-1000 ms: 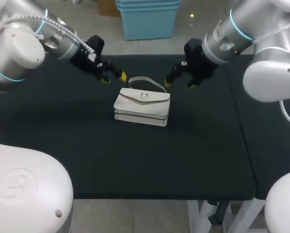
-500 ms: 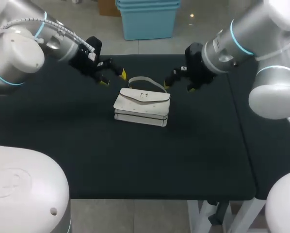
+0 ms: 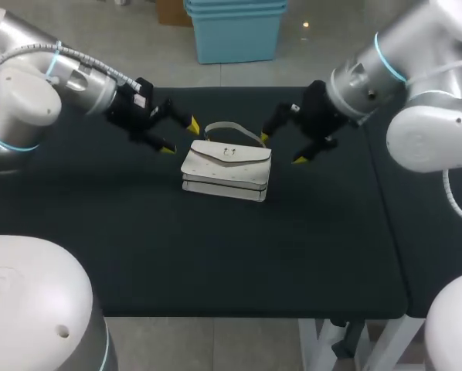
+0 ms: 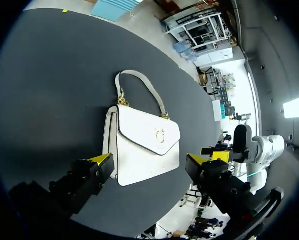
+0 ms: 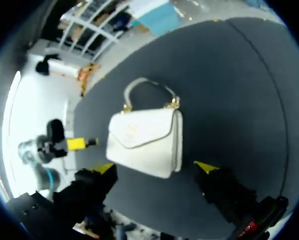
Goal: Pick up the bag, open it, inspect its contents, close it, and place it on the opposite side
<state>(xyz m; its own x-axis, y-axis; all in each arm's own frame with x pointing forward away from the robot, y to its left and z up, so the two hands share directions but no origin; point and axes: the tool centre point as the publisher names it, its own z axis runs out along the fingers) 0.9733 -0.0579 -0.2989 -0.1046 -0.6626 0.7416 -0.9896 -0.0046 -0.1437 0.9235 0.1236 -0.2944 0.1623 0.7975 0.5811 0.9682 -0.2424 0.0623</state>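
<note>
White handbag (image 3: 226, 170) lies closed on the worktop (image 3: 215, 255) between left pincer (image 3: 181, 136) and right pincer (image 3: 283, 148), both apart. Pickup seems pending; next, grip its handle (image 3: 235, 127).

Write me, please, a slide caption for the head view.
White flap-front handbag, closed, on the black table, with the open left tool and open right tool flanking it.

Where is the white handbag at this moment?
In the head view the white handbag lies flat on the table, between the left gripper and the right gripper, touching neither.
</note>
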